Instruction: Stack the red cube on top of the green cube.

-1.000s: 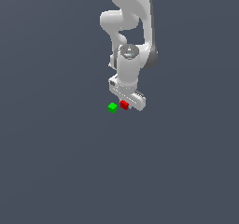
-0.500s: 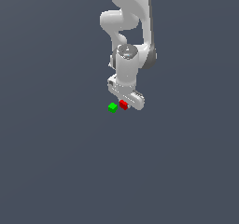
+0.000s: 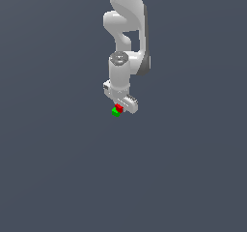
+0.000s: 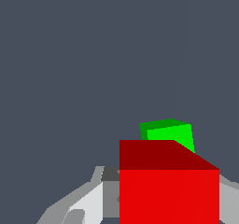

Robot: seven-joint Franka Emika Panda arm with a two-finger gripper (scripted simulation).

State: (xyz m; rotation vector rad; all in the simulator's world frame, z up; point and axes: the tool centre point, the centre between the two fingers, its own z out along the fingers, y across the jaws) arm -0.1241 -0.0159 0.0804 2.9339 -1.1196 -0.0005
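The red cube (image 3: 119,108) sits between the fingers of my white gripper (image 3: 119,108), which is shut on it. It fills the near part of the wrist view (image 4: 169,190), with a grey finger (image 4: 88,202) on each side of it. The green cube (image 3: 116,112) lies on the grey floor just below the red cube, toward the exterior view's left. In the wrist view the green cube (image 4: 170,133) shows just past the red cube's top edge, partly hidden by it. I cannot tell whether the two cubes touch.
The plain dark grey floor (image 3: 183,178) stretches all around. The white arm (image 3: 126,28) rises behind the gripper in the exterior view. No other objects show.
The gripper with the red cube has moved toward the exterior view's left, from beside the green cube to just above it. The green cube has stayed in place.
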